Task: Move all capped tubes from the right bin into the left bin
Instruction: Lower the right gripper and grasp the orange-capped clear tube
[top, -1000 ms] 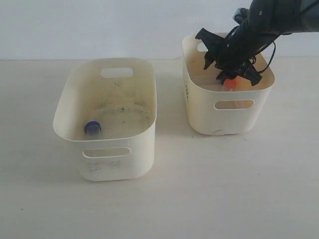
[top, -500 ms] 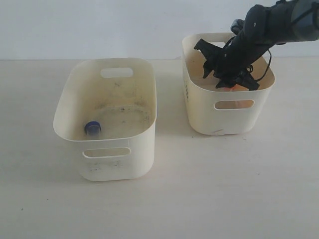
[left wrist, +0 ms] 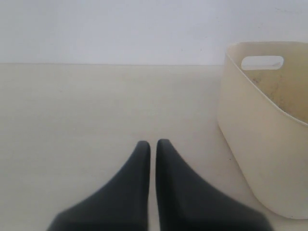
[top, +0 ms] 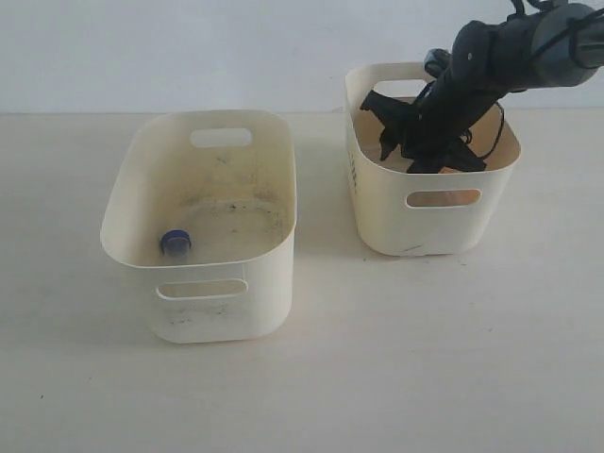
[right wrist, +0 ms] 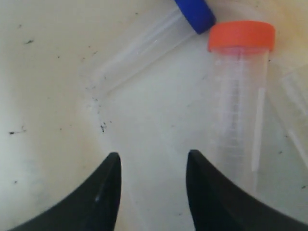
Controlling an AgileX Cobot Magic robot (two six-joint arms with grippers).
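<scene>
My right gripper [right wrist: 153, 161] is down inside the right bin [top: 429, 203] and open, with only the bin's speckled floor [right wrist: 48, 96] showing between its fingers. Just beyond the fingertips lie an orange-capped tube [right wrist: 238, 106] and a blue-capped tube [right wrist: 144, 43], and part of another clear tube [right wrist: 293, 101] shows at the edge. In the exterior view the right arm [top: 472, 75] hides those tubes. The grimy left bin [top: 274, 170] holds one blue-capped tube [top: 175, 243]. My left gripper [left wrist: 153, 144] is shut and empty over the table beside the left bin [left wrist: 260, 144].
The two cream bins stand side by side on a pale table [top: 377, 359], with a gap of bare table between them. A white wall runs behind. The left arm does not show in the exterior view.
The right arm has sunk deeper into the right bin. The orange cap that showed at its fingers near the rim is now hidden in the exterior view.
</scene>
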